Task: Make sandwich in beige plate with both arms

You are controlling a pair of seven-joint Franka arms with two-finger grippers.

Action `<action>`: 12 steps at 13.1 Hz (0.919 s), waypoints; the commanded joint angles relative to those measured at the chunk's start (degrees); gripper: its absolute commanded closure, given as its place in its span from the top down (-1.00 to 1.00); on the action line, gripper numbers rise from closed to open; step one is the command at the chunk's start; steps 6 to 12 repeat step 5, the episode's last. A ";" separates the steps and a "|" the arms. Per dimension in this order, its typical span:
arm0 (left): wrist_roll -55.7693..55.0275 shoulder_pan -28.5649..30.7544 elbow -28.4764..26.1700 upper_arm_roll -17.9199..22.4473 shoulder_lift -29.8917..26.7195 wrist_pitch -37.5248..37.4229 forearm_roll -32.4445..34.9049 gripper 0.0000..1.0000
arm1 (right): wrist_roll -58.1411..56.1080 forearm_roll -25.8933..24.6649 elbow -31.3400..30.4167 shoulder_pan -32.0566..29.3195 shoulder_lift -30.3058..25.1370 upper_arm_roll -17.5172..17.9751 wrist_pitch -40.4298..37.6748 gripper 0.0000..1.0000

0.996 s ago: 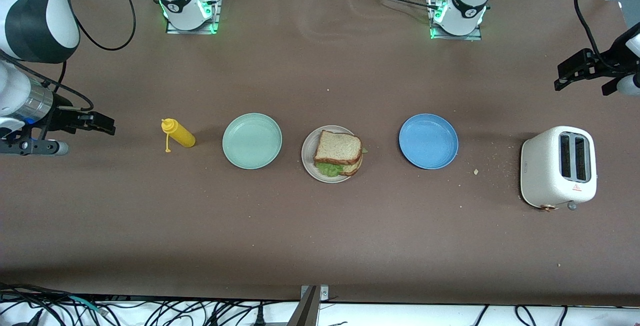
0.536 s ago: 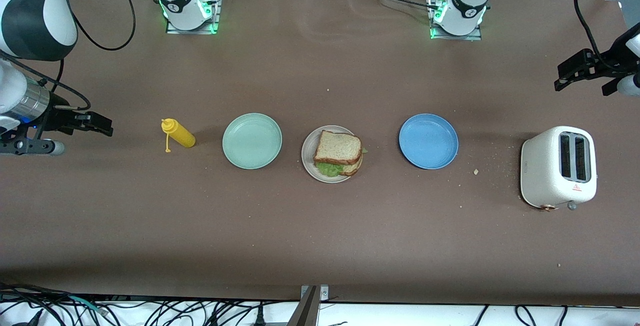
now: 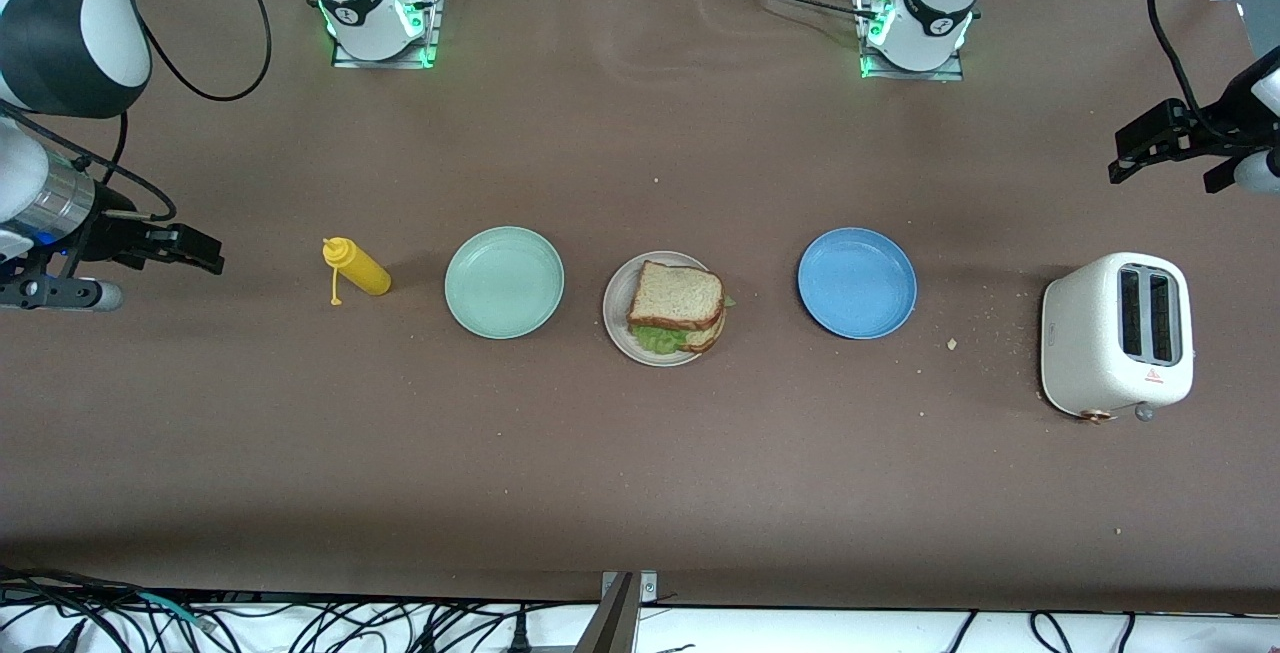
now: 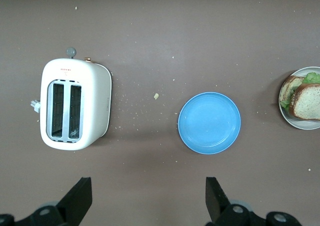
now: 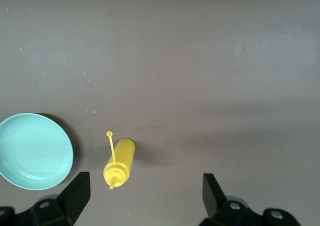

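With the sandwich [image 3: 675, 308] stacked on the beige plate [image 3: 618, 311] mid-table, keep left gripper [image 3: 1165, 148] and right gripper [image 3: 185, 248] wide-fingered, empty, parked over the table's ends.

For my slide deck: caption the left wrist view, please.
Open left gripper hovers over bare table near white toaster and empty blue plate; sandwich at the picture's edge.

Matt brown desk [image 3: 640, 453], crumb-speckled; matt beige plate [image 3: 618, 318]; smooth plastic-looking blue plate [image 3: 857, 283]; satin white toaster [image 3: 1085, 333]; glossy yellow squeeze bottle [image 3: 360, 269]; porous toast.
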 commanded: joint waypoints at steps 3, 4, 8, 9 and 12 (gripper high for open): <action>-0.07 -0.02 0.24 0.01 -0.10 0.42 -0.80 1.00 | 1.84 1.10 0.35 -0.11 -3.44 0.40 -3.60 0.99; -0.07 -0.02 0.24 0.01 -0.10 0.41 -0.80 1.00 | 1.84 1.09 0.35 -0.11 -3.53 0.40 -3.70 0.99; -0.07 -0.02 0.15 0.01 -0.10 0.41 -0.80 1.00 | 1.84 1.09 0.35 -0.11 -3.53 0.31 -3.70 0.99; -0.07 -0.02 0.15 0.01 -0.10 0.41 -0.80 1.00 | 1.84 1.09 0.35 -0.11 -3.53 0.31 -3.70 0.99; -0.07 -0.02 0.15 0.01 -0.10 0.41 -0.80 1.00 | 1.84 1.09 0.35 -0.11 -3.53 0.31 -3.70 0.99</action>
